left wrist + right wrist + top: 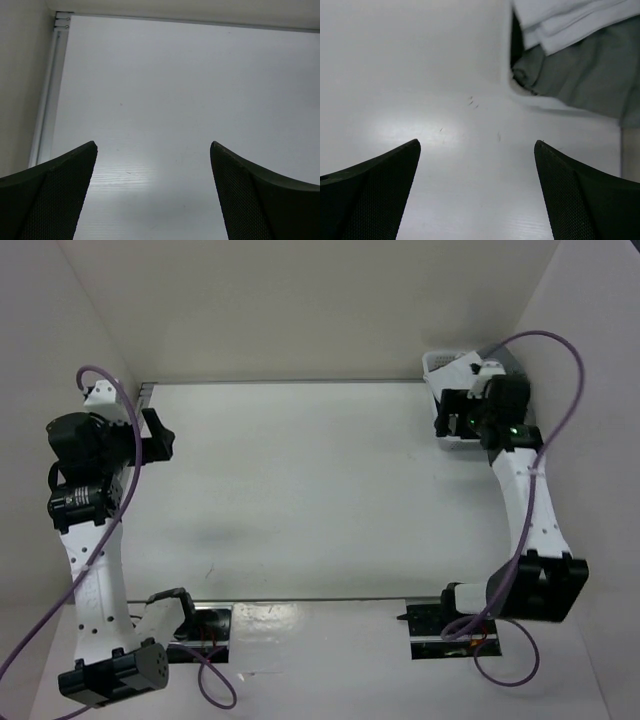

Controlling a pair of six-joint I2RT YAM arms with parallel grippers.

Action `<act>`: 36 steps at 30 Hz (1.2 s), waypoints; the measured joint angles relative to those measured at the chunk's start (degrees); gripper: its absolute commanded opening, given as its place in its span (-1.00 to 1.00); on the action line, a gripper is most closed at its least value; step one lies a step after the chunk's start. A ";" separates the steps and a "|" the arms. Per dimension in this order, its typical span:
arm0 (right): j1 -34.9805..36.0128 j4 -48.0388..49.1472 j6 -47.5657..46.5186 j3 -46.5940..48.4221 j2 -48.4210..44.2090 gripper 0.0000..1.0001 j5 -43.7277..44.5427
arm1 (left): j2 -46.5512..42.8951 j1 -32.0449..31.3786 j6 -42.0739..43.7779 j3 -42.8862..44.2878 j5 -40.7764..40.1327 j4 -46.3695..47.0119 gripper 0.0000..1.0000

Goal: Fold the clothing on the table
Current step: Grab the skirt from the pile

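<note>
White table (300,490) with grey rail (280,382) sits between pale walls (300,300).

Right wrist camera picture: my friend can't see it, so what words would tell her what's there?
In the top right corner, white clothing lies on a grey garment; the white table fills the rest. At the bottom, the right gripper shows two dark fingers wide apart, holding nothing.

This is a robotics lab test cell. A bare white desk (300,490) is boxed in by plain white panels (330,300). A left arm (95,570) and a right arm (525,500) are bolted at its near edge, trailing loose purple cables (545,334). A slatted basket (437,361) sits at the far right corner.
</note>
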 measured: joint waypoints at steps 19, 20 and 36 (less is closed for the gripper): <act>2.51 -6.38 -0.20 23.91 35.80 0.86 8.11 | 22.73 -3.37 2.95 -1.38 6.03 -0.66 0.99; 2.51 -6.32 -0.15 25.62 36.61 0.86 8.33 | 22.73 -3.58 3.23 -1.42 5.66 -0.44 0.99; -2.19 -11.67 0.72 55.34 61.09 0.75 9.38 | 24.09 -4.11 5.29 -3.19 3.72 0.90 0.99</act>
